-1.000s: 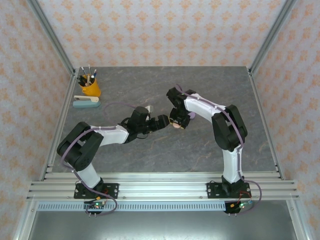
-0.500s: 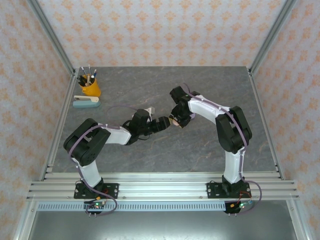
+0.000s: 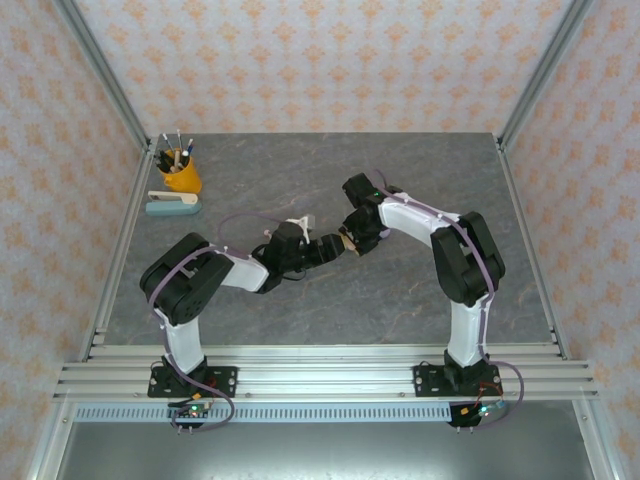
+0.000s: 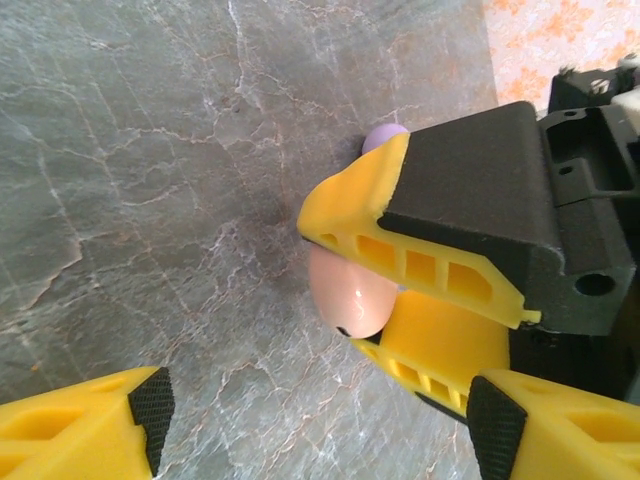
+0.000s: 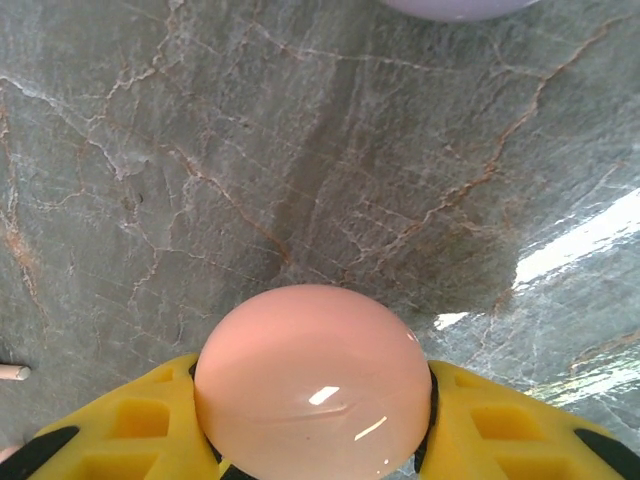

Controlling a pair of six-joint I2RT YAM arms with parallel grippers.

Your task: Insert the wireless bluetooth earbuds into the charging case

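My right gripper (image 5: 315, 388) is shut on a round pale pink charging case (image 5: 315, 370), with a yellow finger on each side of it, just above the table. In the left wrist view the same pink case (image 4: 350, 295) sticks out between the right gripper's yellow fingers (image 4: 400, 260). My left gripper (image 4: 322, 425) is open with nothing between its black pads, close in front of the case. From above, the left gripper (image 3: 333, 247) nearly meets the right gripper (image 3: 352, 238) at mid-table. Only an earbud's stem is in view, at the left edge of the right wrist view.
A purple round case (image 4: 385, 135) lies on the table just behind the right gripper and also shows as the purple case (image 5: 455, 5) at the top edge. An orange pen cup (image 3: 180, 172) and a teal stapler (image 3: 172, 203) sit far left. The earbud's thin pale stem (image 5: 10, 372) shows at the left edge.
My left arm has reached further right, bringing its gripper up close to the right gripper. The right gripper has shifted slightly and still holds the pink case.
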